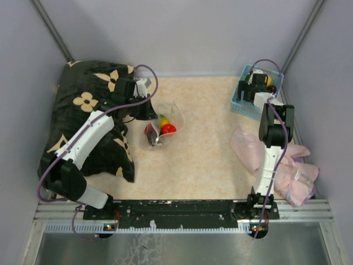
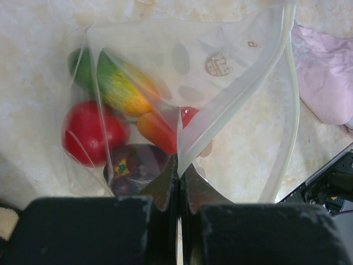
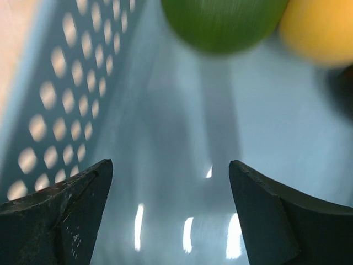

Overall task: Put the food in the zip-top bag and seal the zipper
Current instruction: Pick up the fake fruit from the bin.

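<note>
The left fingers [image 2: 178, 175] are clenched on a fold of the zip-top bag [image 2: 220, 99], pinching its clear wall right at their tips, and the bag stands open beyond them on the tabletop [image 2: 33, 66]. Its zipper [image 2: 288, 105] is unsealed and arcs away to the right of the tips. Inside the bag, just past and left of the fingers, lie a red tomato [image 2: 88, 132], a green-to-yellow piece [image 2: 118, 85], an orange piece [image 2: 157, 130] and, nearest the tips, a dark maroon piece [image 2: 138, 165]. The right fingers [image 3: 171, 165] are spread wide with nothing between them, down inside the light blue basket [image 3: 71, 83]. Ahead of them rest a green fruit [image 3: 223, 19] and a yellow fruit [image 3: 322, 27], neither touching them. Only the overhead view shows bag and basket well apart, the black floral pillow [image 1: 77, 83] beneath the left arm and the pink cloth [image 1: 245, 146] beside the right arm. Only the left wrist view shows print: a round stamp on the bag too faint to read, a small mark like an "8", and a green-and-yellow sticker on the maroon piece with no legible lettering.
</note>
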